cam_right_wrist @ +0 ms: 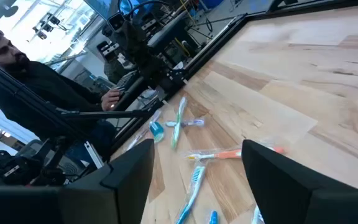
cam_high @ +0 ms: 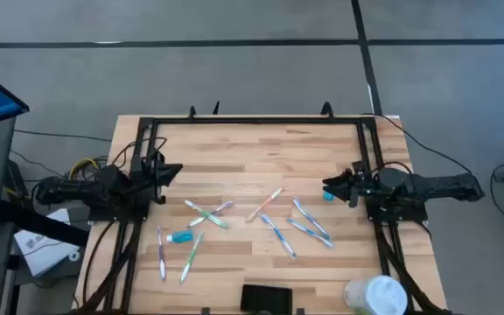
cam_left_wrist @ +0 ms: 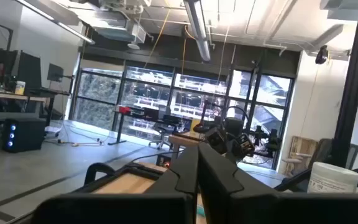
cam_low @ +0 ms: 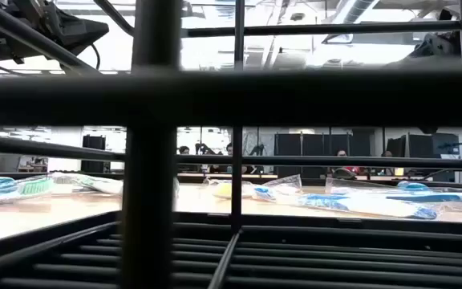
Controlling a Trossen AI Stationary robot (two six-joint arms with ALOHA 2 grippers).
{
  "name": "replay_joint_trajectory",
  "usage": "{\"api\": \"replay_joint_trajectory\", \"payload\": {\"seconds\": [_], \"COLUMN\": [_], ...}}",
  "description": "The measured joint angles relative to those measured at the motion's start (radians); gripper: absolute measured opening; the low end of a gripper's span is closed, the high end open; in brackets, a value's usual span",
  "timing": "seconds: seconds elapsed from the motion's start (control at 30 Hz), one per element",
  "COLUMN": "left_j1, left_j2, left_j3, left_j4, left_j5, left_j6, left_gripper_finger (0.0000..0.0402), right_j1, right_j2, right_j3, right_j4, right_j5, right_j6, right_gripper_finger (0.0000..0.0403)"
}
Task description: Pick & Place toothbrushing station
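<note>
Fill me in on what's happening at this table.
Nothing is being handled right now. Toothbrushes lie scattered across the middle of the wooden table, and the black toothbrushing station sits at the near edge beside a white round container. The left gripper hovers at the left side, fingers shut and empty. The right gripper hovers at the right, fingers open, nothing between them. A person sits beyond the table.
</note>
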Motion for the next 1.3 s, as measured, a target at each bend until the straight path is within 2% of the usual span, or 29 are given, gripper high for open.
{"api": "replay_joint_trajectory", "payload": {"seconds": [0.7,0.8,0.87,1.0,1.17,1.3], "left_j1": [0.000,0.000,0.000,0.000,0.000,0.000], "left_j2": [0.000,0.000,0.000,0.000,0.000,0.000], "left_j3": [0.000,0.000,0.000,0.000,0.000,0.000], "left_j4": [0.000,0.001,0.003,0.010,0.080,0.152], "left_j5": [0.000,0.000,0.000,-0.001,-0.040,-0.053], "left_j6": [0.000,-0.017,-0.103,-0.396,-0.513,-0.647], "left_gripper_finger": [0.0000,0.0000,0.0000,0.0000,0.0000,0.0000], "right_j1": [0.000,-0.005,-0.011,-0.023,-0.047,-0.069], "right_j2": [0.000,0.000,0.000,0.000,-0.001,-0.001], "right_j3": [0.000,-0.001,-0.001,-0.001,-0.001,0.000], "right_j4": [0.000,0.019,0.068,0.154,0.193,0.199], "right_j5": [0.000,0.053,0.127,0.211,0.373,0.401], "right_j6": [0.000,-0.012,0.009,0.144,0.233,0.339], "right_gripper_finger": [0.0235,0.0235,0.0235,0.0235,0.0235,0.0235]}}
